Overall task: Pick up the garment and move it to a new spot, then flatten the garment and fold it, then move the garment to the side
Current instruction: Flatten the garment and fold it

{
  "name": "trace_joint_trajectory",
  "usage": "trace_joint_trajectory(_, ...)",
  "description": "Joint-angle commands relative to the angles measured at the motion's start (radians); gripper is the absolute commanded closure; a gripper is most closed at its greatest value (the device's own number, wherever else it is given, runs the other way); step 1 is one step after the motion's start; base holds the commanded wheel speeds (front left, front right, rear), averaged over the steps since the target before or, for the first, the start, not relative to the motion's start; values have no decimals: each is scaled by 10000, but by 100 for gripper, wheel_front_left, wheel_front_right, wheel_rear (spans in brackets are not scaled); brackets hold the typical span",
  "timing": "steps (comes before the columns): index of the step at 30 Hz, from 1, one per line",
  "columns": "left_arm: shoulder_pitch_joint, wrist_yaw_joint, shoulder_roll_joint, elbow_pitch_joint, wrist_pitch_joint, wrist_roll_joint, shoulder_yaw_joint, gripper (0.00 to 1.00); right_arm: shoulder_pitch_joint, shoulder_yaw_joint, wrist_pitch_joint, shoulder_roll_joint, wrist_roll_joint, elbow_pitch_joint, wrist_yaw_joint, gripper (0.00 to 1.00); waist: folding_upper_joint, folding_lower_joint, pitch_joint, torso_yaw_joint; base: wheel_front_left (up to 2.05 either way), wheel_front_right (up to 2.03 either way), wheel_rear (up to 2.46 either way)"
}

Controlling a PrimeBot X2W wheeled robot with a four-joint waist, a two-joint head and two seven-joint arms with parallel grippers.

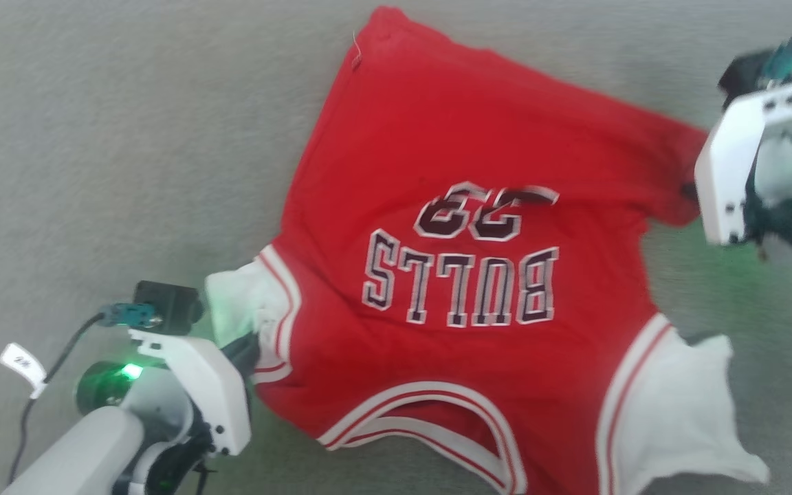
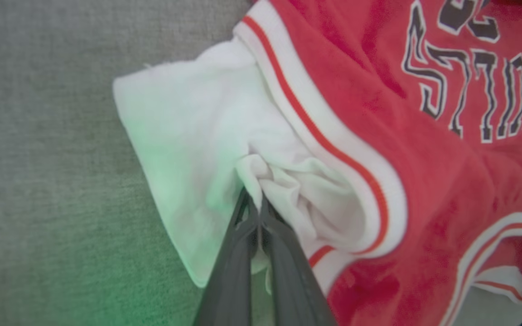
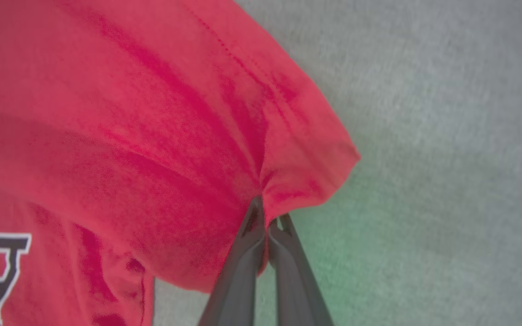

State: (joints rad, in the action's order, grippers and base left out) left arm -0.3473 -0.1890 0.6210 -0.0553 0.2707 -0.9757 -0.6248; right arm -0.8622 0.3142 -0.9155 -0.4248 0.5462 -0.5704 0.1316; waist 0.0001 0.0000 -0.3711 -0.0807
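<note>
Shirt (image 1: 451, 172) lies print-up on the grey surface (image 1: 93, 137), slightly rumpled. Left gripper (image 2: 255, 201) is clamped on the near-left white sleeve (image 2: 175, 136), right gripper (image 3: 265, 213) on the far-right red hem corner (image 3: 315, 149). Looks like flattening; next calls for an even outward pull.

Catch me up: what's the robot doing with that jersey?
The left end effector is shut on the white sleeve of the garment, and the right end effector is shut on a red hem corner. The garment lies spread, print up, on the grey surface, rumpled and not yet folded.
</note>
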Motion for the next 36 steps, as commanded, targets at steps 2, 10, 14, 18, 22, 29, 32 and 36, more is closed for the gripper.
trace_joint_trajectory(2,180,-127,98,-4,17,-10,84,100,535,69,-117,-147,248,504,-18,100,-1,0,301,519,0,0,0)
trace_joint_trajectory(10,567,-395,633,460,35,-131,379,100,2780,-379,-548,-376,1008,3114,-18,100,-1,0,470,1312,0,0,0)
trace_joint_trajectory(14,642,-511,735,609,79,-171,414,100,4003,-937,-618,-244,922,4091,-18,100,-1,0,527,1505,0,0,0)
trace_joint_trajectory(18,734,-537,811,674,69,-198,450,100,5220,-1545,-538,145,682,4703,-18,100,-1,0,568,1603,0,0,0)
trace_joint_trajectory(22,770,-540,845,680,46,-204,468,100,6048,-1980,-139,684,325,4659,-18,100,-1,0,546,1637,0,0,0)
trace_joint_trajectory(29,704,-441,813,479,-63,-146,430,100,6164,-2294,838,1439,-89,3420,-28,0,-1,0,548,1565,0,0,0)
trace_joint_trajectory(32,774,-447,802,408,-98,-180,437,100,6142,-2457,902,1334,-82,3604,-47,0,-1,0,580,1532,0,0,0)
trace_joint_trajectory(36,856,-433,775,389,-167,-248,450,100,6198,-3044,1110,1200,-127,4530,-39,0,-1,0,610,1462,0,0,0)
